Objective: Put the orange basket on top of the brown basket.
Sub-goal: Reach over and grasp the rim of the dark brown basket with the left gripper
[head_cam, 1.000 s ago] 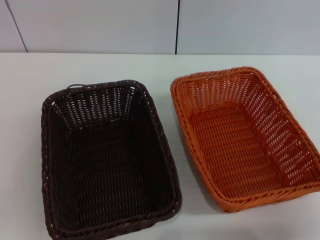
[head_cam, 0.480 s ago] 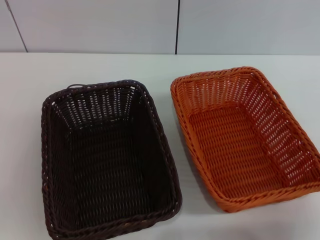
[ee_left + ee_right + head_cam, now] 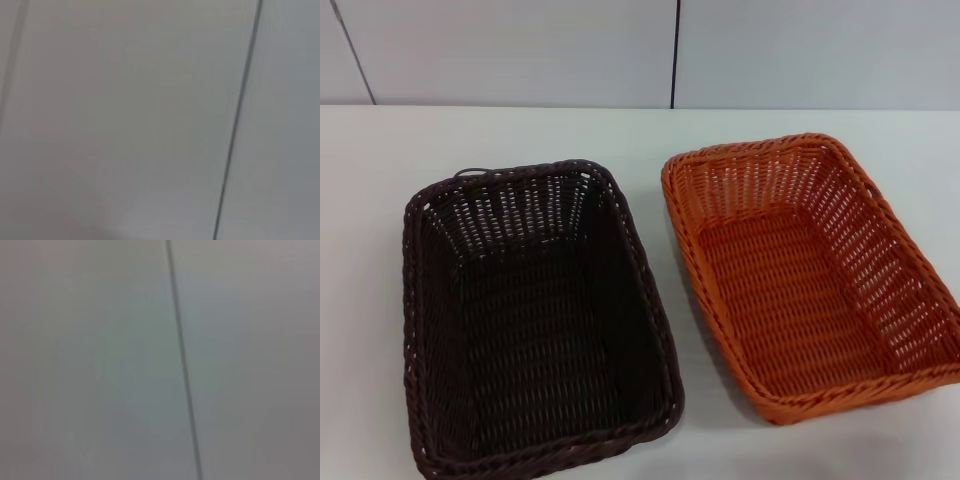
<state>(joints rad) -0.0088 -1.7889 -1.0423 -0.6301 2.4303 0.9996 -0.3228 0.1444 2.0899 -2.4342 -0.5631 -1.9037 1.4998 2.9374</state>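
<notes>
White desk (image 3: 380, 160) is stretching out before us in the head view, running back to a pale panelled wall (image 3: 520, 50) with a dark vertical seam (image 3: 674, 50). On the desk we are seeing two woven baskets lying side by side, both upright and open to the top.

On our left we are looking at the brown basket (image 3: 535, 320), very dark, with openwork sides and a braided rim. Its near edge is reaching the bottom of the head view, and a small loop is sticking up at its far rim.

On our right we are looking at the orange basket (image 3: 805, 275), of like shape and weave, turned slightly so its near end is angling outward; its right side is running off the edge of the head view. We are seeing it resting on the desk just beside the brown basket, with a narrow strip of bare desk between them, so the two are not touching.

Neither of our arms is showing in the head view. Our two wrist views are showing only a plain grey panel (image 3: 125, 120) with a dark seam (image 3: 182, 360), so we cannot tell how the fingers of either gripper are standing.
</notes>
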